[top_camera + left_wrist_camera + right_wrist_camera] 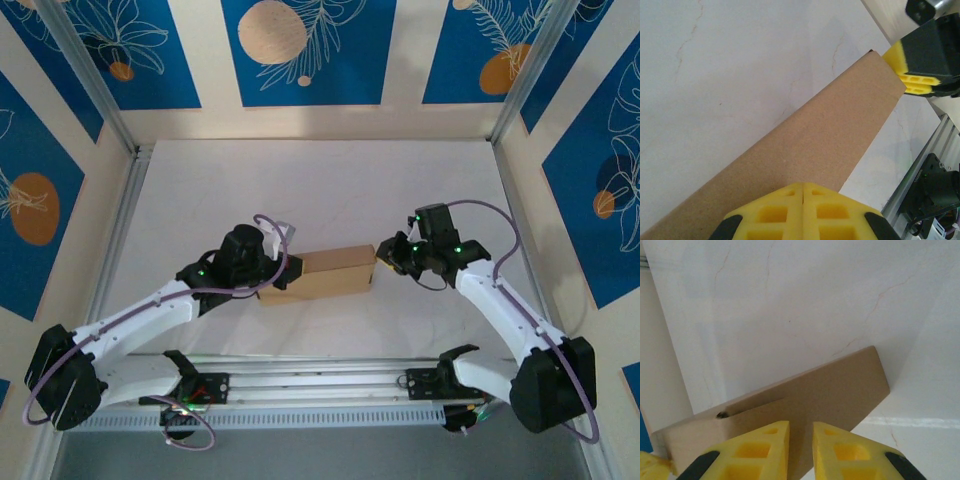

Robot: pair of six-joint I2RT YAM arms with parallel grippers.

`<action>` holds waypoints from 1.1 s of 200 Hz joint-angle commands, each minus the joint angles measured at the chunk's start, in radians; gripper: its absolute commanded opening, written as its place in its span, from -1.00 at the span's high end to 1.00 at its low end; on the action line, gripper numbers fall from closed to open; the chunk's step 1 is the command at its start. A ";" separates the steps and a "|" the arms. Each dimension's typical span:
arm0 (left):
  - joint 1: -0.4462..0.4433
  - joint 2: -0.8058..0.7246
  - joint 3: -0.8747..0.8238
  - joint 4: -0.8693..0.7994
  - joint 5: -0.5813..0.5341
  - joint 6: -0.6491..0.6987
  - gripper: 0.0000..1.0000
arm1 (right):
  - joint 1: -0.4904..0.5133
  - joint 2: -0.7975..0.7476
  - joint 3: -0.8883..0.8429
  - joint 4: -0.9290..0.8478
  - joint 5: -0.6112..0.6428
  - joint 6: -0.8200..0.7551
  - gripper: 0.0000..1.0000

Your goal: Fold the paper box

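Paper box [325, 272]: brown cardboard, a long closed shape lying mid-worktop [330, 180].
At the box's left end the left gripper [803, 186] has its jaws pressed together. At the right end the right gripper [801, 424] has its jaws narrowly apart, and I cannot tell whether it pinches the cardboard.

The setting is a robotics lab test cell, not a home or a shop. Bare aluminium posts [93, 80] frame a boxed-in bay, and its walls [300, 50] carry printed blue panels with leaf and orange-disc motifs, like a staged backdrop. A white, marble-patterned worktop [330, 190] fills the floor of the bay. Along its near edge runs a slotted aluminium rail [320, 385], to which two white and black robot arms [150, 310] are bolted side by side.
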 commanded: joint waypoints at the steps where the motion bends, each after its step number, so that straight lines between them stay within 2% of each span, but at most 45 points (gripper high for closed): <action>1: 0.005 0.036 -0.053 -0.093 0.010 -0.016 1.00 | 0.055 0.049 -0.048 0.011 -0.074 0.035 0.59; 28: 0.006 0.041 -0.054 -0.086 0.017 -0.017 1.00 | 0.086 0.047 -0.015 -0.035 -0.039 0.023 0.60; 51: 0.006 0.036 -0.054 -0.092 0.004 -0.015 1.00 | 0.041 -0.033 0.009 -0.128 0.057 0.001 0.58; 70: 0.005 0.031 -0.053 -0.101 -0.006 -0.010 1.00 | -0.006 -0.103 0.043 -0.173 0.085 -0.037 0.54; 104: 0.005 0.030 -0.043 -0.115 -0.015 -0.005 1.00 | 0.001 -0.124 0.170 -0.261 0.104 -0.155 0.43; 144: 0.005 0.046 -0.027 -0.110 0.010 0.001 1.00 | 0.100 -0.062 0.264 -0.265 0.075 -0.233 0.29; 169: 0.004 0.076 -0.026 -0.068 0.049 -0.021 1.00 | 0.183 0.012 0.291 -0.199 0.029 -0.180 0.42; 220: -0.023 0.142 0.002 0.032 0.100 -0.063 1.00 | 0.304 0.159 0.298 -0.099 0.069 -0.066 0.54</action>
